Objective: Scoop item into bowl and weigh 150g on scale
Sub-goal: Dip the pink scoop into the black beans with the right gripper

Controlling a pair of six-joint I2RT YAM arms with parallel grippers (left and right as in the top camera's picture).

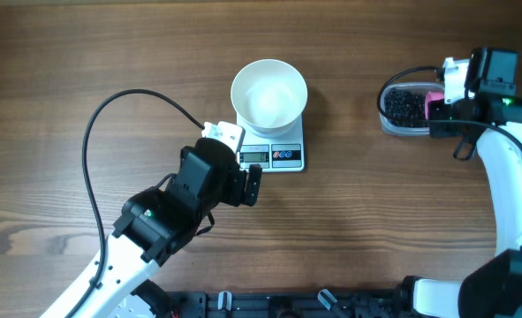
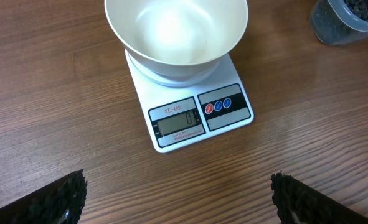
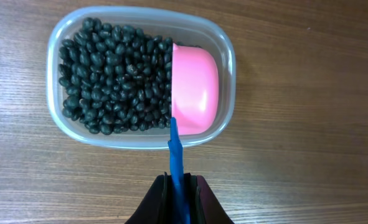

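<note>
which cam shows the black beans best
The right wrist view: the beans lie straight below it in the clear tub, each one distinct. Overhead shows a small dark patch; the left wrist view clips them at its corner.

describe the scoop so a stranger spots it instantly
On the wooden table, find the clear tub by the right gripper. Inside, against the black beans, lies the scoop: the only pink thing, its blue handle pinched by that gripper.
</note>
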